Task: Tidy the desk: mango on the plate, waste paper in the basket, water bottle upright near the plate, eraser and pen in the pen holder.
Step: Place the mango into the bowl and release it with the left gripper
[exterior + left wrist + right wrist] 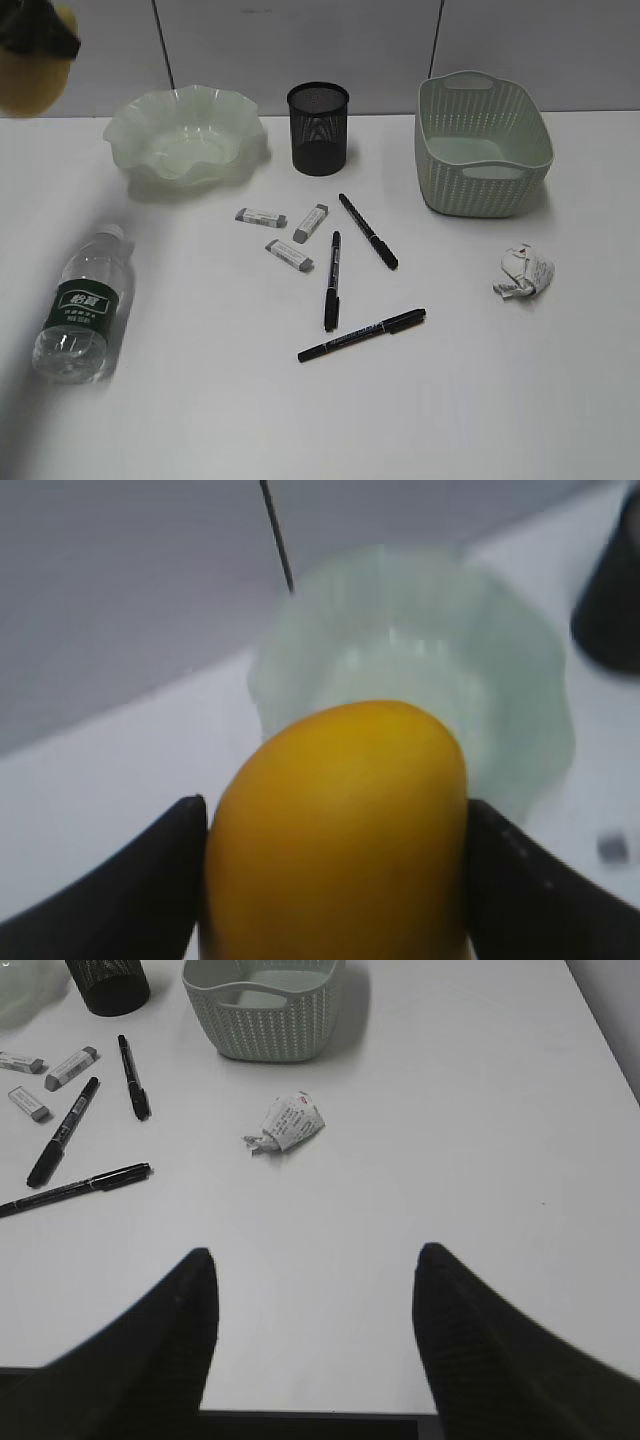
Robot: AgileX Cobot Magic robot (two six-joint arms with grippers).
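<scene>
Clearly the left pincer (pixel 335 880) pinches the mango (pixel 335 830) in the air left of the plate (pixel 520 680). Released off-centre, it could roll off the wavy rim. The right pincer (pixel 315 1290) hangs spread, empty.

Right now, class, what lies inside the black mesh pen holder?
The pen holder shows only its own mesh through the open top; no pen or eraser is visible inside. Its floor stays hidden behind the wall.

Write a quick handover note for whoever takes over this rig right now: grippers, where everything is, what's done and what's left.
Left gripper: shut on the mango, held in the air left of the plate, not yet placed.
Right gripper: open, empty.
Done: nothing yet.
Left: water bottle lies on its side; waste paper on the desk beside the basket; three erasers and three pens lie outside the pen holder.
</scene>
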